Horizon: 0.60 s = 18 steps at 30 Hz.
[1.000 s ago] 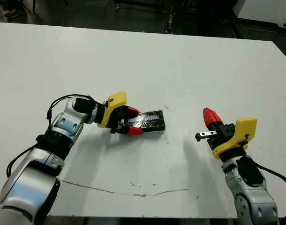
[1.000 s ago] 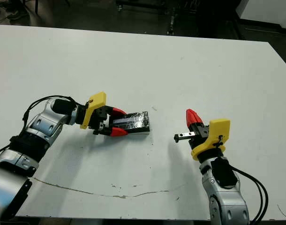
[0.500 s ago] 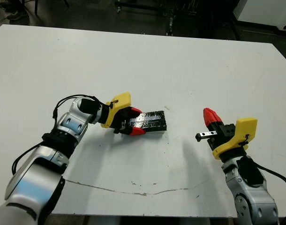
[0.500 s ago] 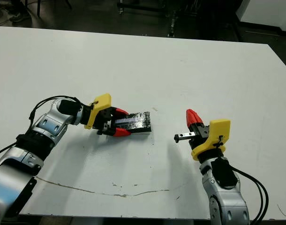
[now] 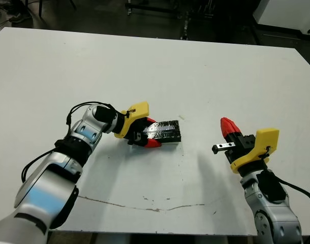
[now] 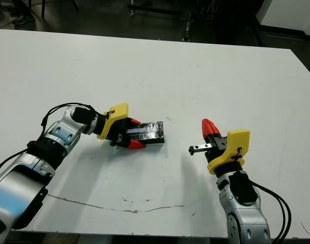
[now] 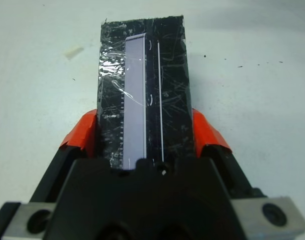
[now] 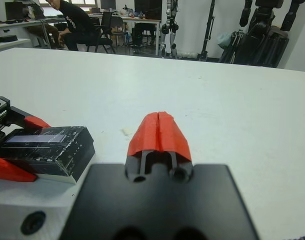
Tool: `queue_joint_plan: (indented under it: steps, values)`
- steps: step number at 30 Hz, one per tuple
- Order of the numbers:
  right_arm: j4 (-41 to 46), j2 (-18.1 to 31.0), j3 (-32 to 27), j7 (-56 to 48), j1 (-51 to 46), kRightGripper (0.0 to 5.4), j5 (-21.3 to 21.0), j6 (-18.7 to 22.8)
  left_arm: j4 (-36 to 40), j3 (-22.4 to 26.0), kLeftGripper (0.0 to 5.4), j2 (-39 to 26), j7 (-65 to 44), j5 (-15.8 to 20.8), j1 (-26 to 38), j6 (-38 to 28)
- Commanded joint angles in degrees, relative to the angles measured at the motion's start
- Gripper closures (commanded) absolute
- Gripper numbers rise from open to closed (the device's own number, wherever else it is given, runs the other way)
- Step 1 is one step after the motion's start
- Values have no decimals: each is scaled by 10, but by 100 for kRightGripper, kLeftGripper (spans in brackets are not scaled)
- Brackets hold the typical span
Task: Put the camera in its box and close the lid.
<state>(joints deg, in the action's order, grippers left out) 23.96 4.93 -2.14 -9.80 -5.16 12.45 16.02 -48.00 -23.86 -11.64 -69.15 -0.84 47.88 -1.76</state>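
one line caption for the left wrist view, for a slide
Left gripper straddling the flat glossy black lid with its pale stripe, on the white table.

My white table [image 5: 145,66] fills most of the frame; near its centre lies the box [image 6: 154,143], its white edge on the surface, under the glossy black lid [image 5: 165,130]; a thin dark crack-like line [image 5: 145,203] crosses the lower middle.
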Motion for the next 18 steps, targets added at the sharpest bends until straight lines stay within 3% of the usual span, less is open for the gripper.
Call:
queue_joint_plan:
  steps: [1,17,18]
  values:
    - [0,7,-3,3,-7,540,-3,5,-21,-53,223,52,8,-52,-22,-2]
    - [-4,6,-4,0,-4,540,0,1,-78,-62,223,81,8,-56,-6,-25]
    - [-5,7,-4,0,-4,540,0,1,-81,-60,194,83,13,-55,-6,-21]
